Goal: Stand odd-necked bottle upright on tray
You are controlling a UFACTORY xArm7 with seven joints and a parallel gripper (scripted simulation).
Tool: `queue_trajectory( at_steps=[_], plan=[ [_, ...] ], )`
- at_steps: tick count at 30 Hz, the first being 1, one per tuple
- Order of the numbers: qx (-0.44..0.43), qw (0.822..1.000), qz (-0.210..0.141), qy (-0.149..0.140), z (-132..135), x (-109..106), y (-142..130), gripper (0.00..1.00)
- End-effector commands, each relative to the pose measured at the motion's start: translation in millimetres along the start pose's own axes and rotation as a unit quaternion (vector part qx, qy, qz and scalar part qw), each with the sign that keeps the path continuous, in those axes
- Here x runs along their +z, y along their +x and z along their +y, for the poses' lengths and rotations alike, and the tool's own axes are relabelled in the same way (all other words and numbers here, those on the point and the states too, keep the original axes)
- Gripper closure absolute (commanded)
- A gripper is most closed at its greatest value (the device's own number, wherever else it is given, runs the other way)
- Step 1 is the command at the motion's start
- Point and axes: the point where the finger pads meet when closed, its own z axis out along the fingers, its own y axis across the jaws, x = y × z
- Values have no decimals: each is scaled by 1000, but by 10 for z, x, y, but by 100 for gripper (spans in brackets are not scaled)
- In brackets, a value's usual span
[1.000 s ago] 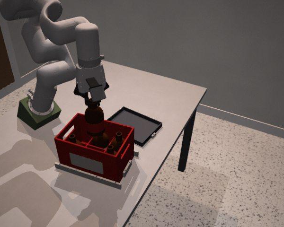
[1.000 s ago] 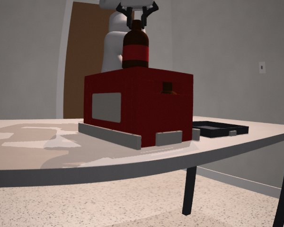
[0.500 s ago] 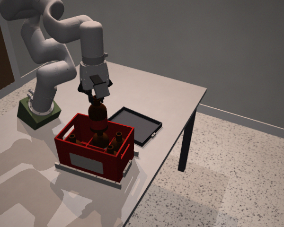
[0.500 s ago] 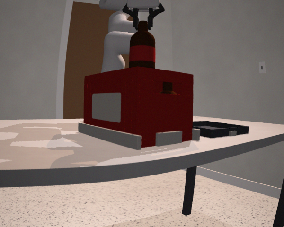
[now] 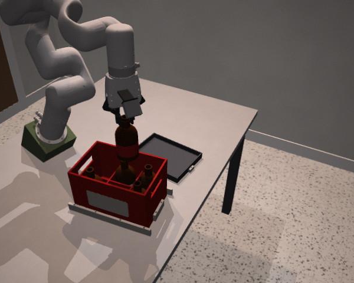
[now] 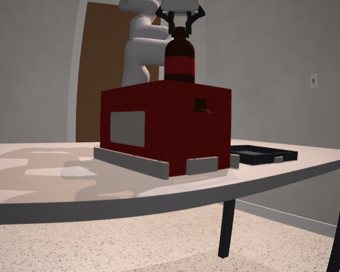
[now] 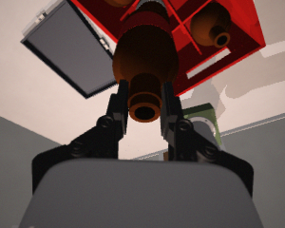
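Observation:
My gripper (image 5: pixel 125 119) (image 6: pixel 180 33) (image 7: pixel 144 92) is shut on the neck of a brown bottle with a red label (image 5: pixel 127 140) (image 6: pixel 179 64) (image 7: pixel 144 54). The bottle hangs upright above the red crate (image 5: pixel 79 186) (image 6: pixel 199 134) (image 7: pixel 256 38), over its back half. Four other bottles stand in the crate: one at the left (image 5: pixel 90 171), one in the middle (image 5: pixel 124 175) partly behind the held bottle's base, and two at the right end, one (image 5: pixel 147 173) behind the other (image 5: pixel 137 185). The black-rimmed tray (image 5: pixel 179 179) (image 6: pixel 263 161) (image 7: pixel 54 71) lies flat behind the crate and holds nothing.
Grey stop strips (image 5: pixel 110 220) (image 6: pixel 129 162) lie along the crate's base. A small grey block (image 5: pixel 191 168) (image 6: pixel 278 159) touches the tray's outer edge. The arm's green base block (image 5: pixel 46 152) stands at the left. The table edge (image 5: pixel 201 194) runs past the crate and tray.

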Motion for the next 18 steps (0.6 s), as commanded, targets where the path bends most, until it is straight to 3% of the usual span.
queue_trajectory(
  at_steps=[1, 18],
  plan=[
    [0, 1000, 2, 1, -88, -15, -52, 100],
    [0, 1000, 2, 1, -364, -15, -252, 100]
  ],
)
